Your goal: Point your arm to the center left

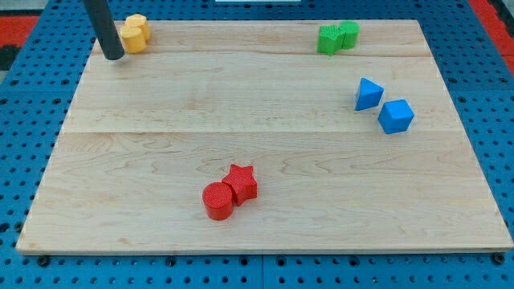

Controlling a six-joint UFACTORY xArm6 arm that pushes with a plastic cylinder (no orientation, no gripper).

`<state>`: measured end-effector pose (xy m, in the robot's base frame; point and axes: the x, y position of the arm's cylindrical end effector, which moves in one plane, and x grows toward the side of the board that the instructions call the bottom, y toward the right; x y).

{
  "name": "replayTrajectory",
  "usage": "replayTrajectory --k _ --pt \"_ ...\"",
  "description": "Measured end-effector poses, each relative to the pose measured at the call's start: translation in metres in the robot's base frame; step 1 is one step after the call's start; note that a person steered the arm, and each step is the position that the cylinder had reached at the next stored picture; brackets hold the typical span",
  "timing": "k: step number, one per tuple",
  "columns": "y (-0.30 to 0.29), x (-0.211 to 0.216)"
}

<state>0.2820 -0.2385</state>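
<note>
My tip [114,56] is at the view's top left, near the board's far left edge, just left of the two yellow blocks [134,34], which touch each other. The dark rod rises from it out of the view's top. The wooden board [241,120] carries the other blocks. A red cylinder [218,201] and a red star [242,182] touch at the view's bottom centre. Two green blocks [336,37] sit together at the top right. A blue triangular block [368,94] and a blue cube [395,116] lie at the right.
The board lies on a blue perforated table [24,144] that shows all round it. A red area [491,16] shows at the view's top right corner.
</note>
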Motion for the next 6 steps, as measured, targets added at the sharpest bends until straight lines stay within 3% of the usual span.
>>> replayTrajectory --k 2,4,6 --pt "0.000 -0.004" --pt "0.080 0.091" --pt "0.097 0.097"
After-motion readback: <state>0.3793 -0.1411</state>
